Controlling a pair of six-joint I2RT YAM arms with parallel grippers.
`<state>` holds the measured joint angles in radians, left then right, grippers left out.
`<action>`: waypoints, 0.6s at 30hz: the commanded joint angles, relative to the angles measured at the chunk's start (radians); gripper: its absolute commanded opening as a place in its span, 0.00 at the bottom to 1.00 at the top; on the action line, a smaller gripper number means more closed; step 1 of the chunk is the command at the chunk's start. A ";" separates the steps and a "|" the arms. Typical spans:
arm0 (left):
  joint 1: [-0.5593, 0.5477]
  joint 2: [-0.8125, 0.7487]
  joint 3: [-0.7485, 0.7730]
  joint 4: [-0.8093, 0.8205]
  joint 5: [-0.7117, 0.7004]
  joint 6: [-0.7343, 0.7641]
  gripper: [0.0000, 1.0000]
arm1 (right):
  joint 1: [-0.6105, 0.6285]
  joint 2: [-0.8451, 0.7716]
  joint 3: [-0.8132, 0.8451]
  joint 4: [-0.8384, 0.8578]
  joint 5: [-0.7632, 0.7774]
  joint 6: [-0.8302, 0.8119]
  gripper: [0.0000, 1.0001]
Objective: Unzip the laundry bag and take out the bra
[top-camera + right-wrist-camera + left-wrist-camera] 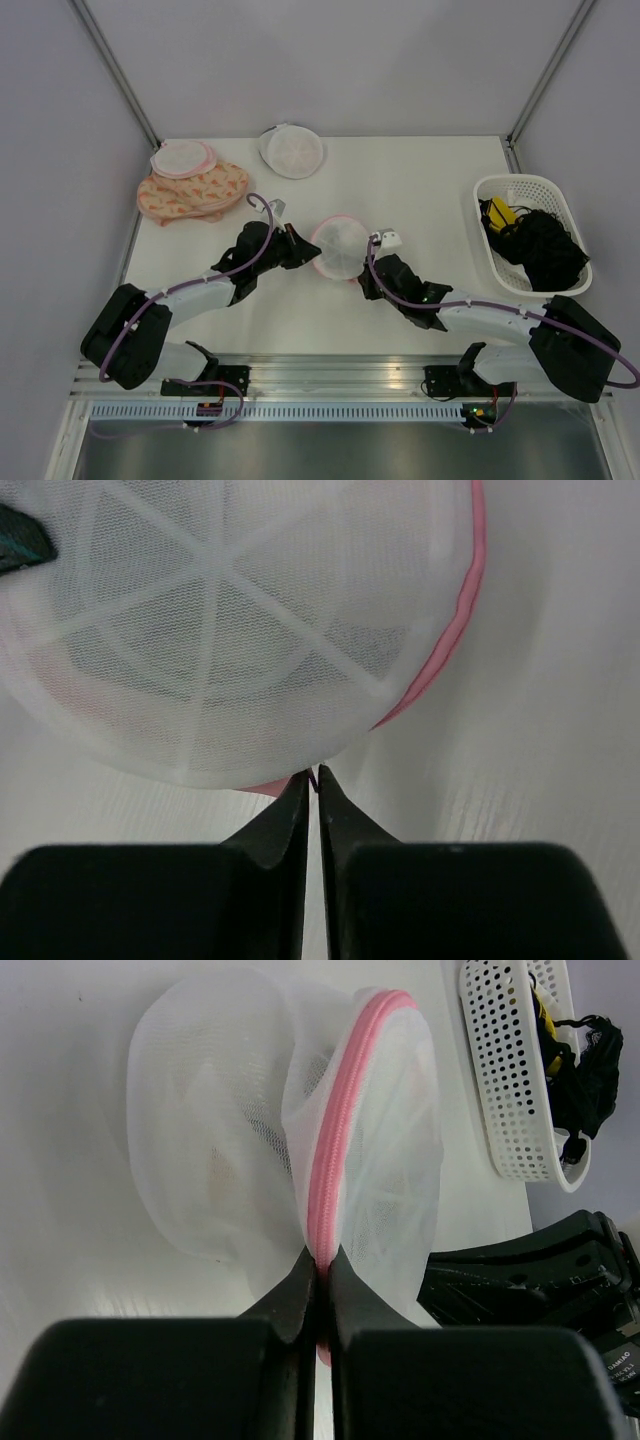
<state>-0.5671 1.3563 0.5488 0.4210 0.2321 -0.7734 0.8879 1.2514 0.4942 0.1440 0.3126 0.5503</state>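
Top view, upper left of frame: orange patterned cloth (195,192) with a pink-edged round case (182,158) lying on its upper part. Just right of it, near the back edge of the desk (420,190), a plain white round mesh case (291,150), apart from the cloth.

Centre of frame: left end effector (303,249) comes in from the lower left and meets the left side of the laundry bag (340,245). Left wrist view: left end effector (322,1260) is clenched on the pink zipper rim (335,1130), fingertips pinching it at the bag's near end. The laundry bag (230,1130) stands on edge, white mesh domes bulging on both sides of the rim. The zipper looks closed along the stretch in view. A pale shape shows through the mesh, can't tell what.

Right of the bag: right end effector (361,276) at its lower right edge. Right wrist view: right end effector (313,777) is clenched, tips together right at the bag's lower edge where the pink rim (460,620) curves under. A tiny dark bit sits between the tips, too small to tell. Ribbed mesh dome (220,620) fills the upper frame.

Far right of frame: white perforated basket (483,195) holding black fabric (545,250) and something yellow (500,212), well apart from the bag.
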 commanded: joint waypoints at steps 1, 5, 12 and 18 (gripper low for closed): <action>-0.001 -0.026 -0.012 0.032 0.041 -0.023 0.02 | 0.013 -0.010 0.037 0.028 0.128 0.014 0.08; -0.001 -0.029 -0.013 0.030 0.046 -0.020 0.02 | 0.013 -0.029 0.046 -0.056 0.183 0.013 0.00; -0.001 -0.028 0.000 -0.004 0.049 0.023 0.02 | 0.014 -0.083 0.072 -0.191 0.319 0.028 0.01; 0.003 0.015 0.111 -0.123 0.093 0.176 0.02 | 0.013 -0.026 0.184 -0.402 0.480 0.069 0.00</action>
<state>-0.5682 1.3575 0.5755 0.3496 0.2714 -0.7284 0.9016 1.2011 0.6010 -0.1242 0.6281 0.5949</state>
